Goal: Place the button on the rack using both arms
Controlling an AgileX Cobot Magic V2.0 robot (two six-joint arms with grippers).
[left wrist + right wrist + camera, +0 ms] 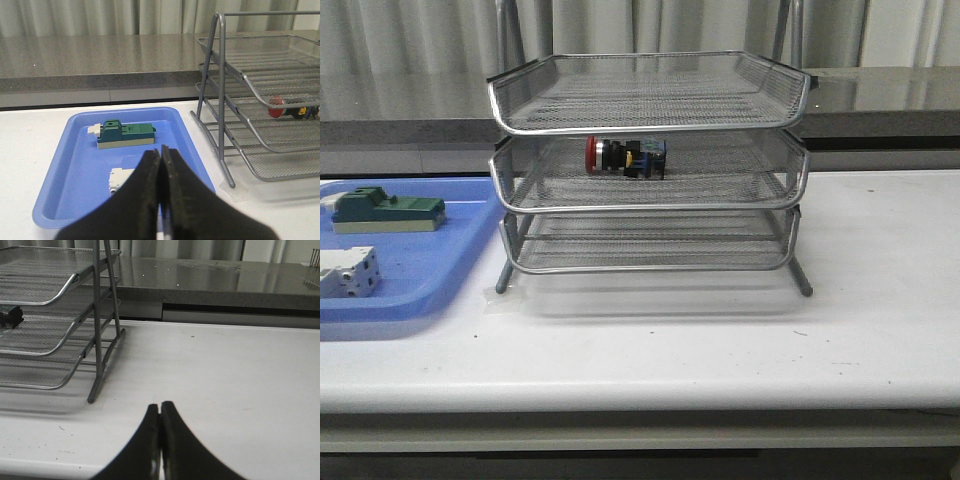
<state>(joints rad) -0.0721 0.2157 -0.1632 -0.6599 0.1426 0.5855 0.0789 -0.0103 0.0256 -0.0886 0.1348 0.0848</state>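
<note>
Button lying in the rack's middle tier, both grippers closed and empty: the placing step is looking finished.

The white bench is filling the lower half of the front view, and the rack is standing on it at centre frame, with the blue tray sitting just beside it at the left edge, carrying the green block and the white-grey terminal block. The button is resting on its side in the middle tier, left of centre, red cap pointing left. In the wrist views the left gripper and right gripper are showing fingers pressed together, holding nothing, well apart from the rack. Judging by this, nothing is waiting except keeping both arms clear of the rack's legs.
</note>
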